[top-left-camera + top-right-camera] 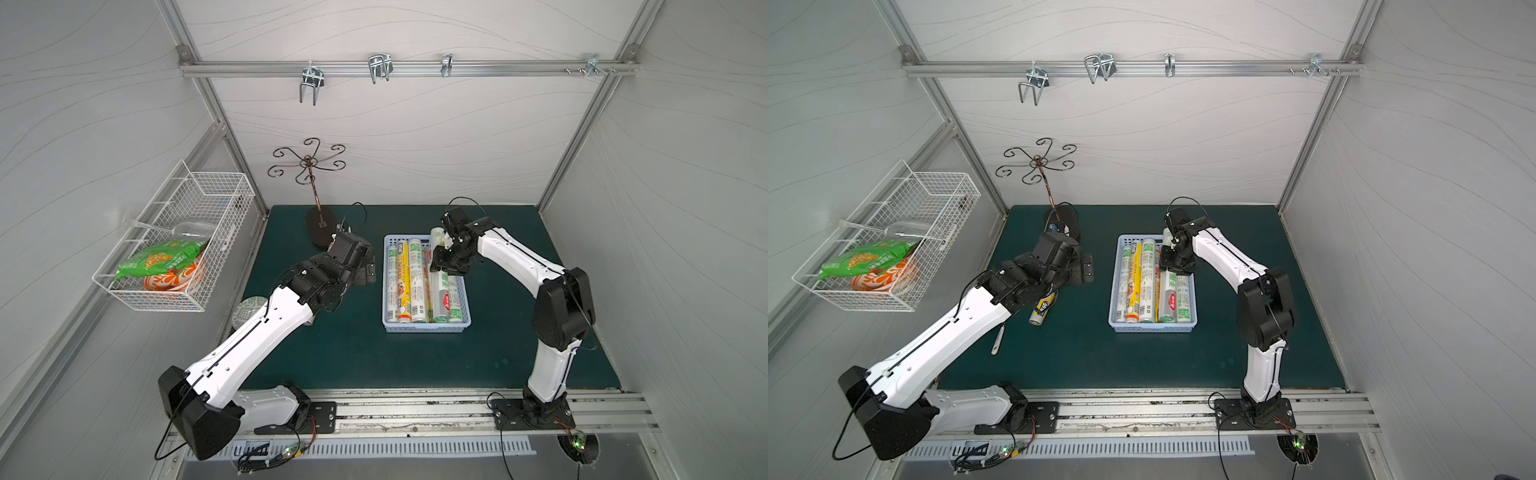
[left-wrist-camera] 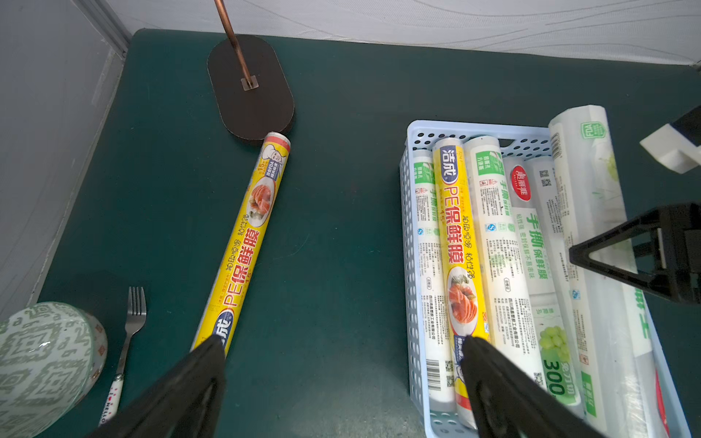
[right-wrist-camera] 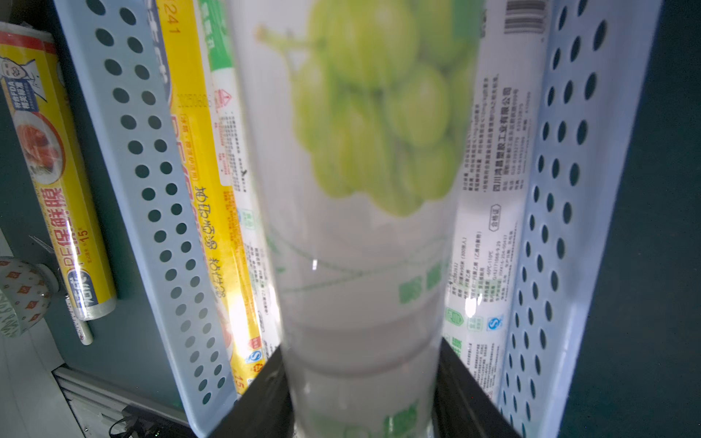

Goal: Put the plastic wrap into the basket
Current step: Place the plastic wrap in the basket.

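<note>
The light-blue basket (image 1: 426, 328) stands mid-mat with several plastic wrap rolls lying lengthwise in it, among them a yellow roll (image 2: 457, 246). My right gripper (image 3: 360, 364) is shut on a white roll with a green grape print (image 3: 364, 151). It holds that roll over the basket's right side, the far end (image 1: 437, 237) sticking out above the far rim. Another yellow roll (image 2: 246, 242) lies loose on the mat left of the basket. My left gripper (image 2: 341, 341) hangs open and empty above the mat between this loose roll and the basket wall (image 2: 411, 227).
A dark stand base (image 2: 250, 94) with a copper pole sits just beyond the loose roll's far end. A patterned bowl (image 2: 41, 360) and a fork (image 2: 131, 330) lie at the mat's left edge. On the left wall hangs a white wire basket (image 1: 174, 241).
</note>
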`<state>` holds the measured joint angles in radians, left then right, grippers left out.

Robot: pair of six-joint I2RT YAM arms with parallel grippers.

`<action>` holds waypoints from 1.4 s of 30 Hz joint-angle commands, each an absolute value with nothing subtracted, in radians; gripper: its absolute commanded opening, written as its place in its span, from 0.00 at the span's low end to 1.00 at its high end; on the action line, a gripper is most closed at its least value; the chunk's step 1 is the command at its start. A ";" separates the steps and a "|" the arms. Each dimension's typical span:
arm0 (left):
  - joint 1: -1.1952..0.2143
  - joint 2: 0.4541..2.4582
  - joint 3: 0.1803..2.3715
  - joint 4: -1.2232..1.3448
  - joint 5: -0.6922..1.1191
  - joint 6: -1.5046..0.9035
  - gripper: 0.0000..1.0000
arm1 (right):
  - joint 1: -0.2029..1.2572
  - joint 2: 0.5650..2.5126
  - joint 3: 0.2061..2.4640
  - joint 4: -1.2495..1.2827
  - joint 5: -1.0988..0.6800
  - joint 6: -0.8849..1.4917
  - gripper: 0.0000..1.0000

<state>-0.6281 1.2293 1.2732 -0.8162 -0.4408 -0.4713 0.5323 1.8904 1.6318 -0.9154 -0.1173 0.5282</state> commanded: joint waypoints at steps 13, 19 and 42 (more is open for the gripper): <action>-0.622 1.216 1.269 -0.816 -0.466 -0.469 0.99 | 0.557 1.963 1.652 -0.857 -0.152 0.551 0.46; -0.620 1.222 1.260 -0.817 -0.471 -0.471 0.99 | 0.557 1.961 1.657 -0.867 -0.161 0.544 0.60; -0.524 1.366 1.242 -0.761 -0.423 -0.463 0.99 | 0.538 1.686 1.638 -0.978 -0.151 0.449 0.71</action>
